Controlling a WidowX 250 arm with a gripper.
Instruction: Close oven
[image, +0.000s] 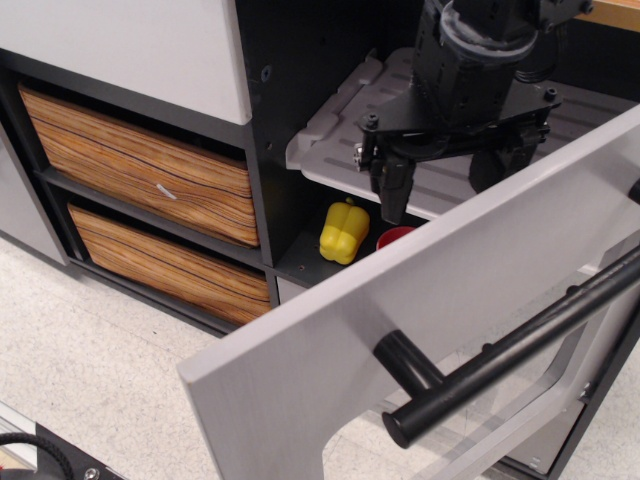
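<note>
The oven (300, 170) stands open, its brushed-grey door (420, 330) swung sideways and outward across the lower right of the view, the thick black bar handle (500, 355) jutting toward the camera. Inside the dark cavity, a ribbed grey rack (340, 130) sits above a yellow toy bell pepper (343, 232) and a red object (396, 238) partly hidden by the door edge. The black gripper (445, 170) hangs over the rack behind the door, fingers apart and empty. Two wood-grain drawers (140, 160) lie left of the oven.
</note>
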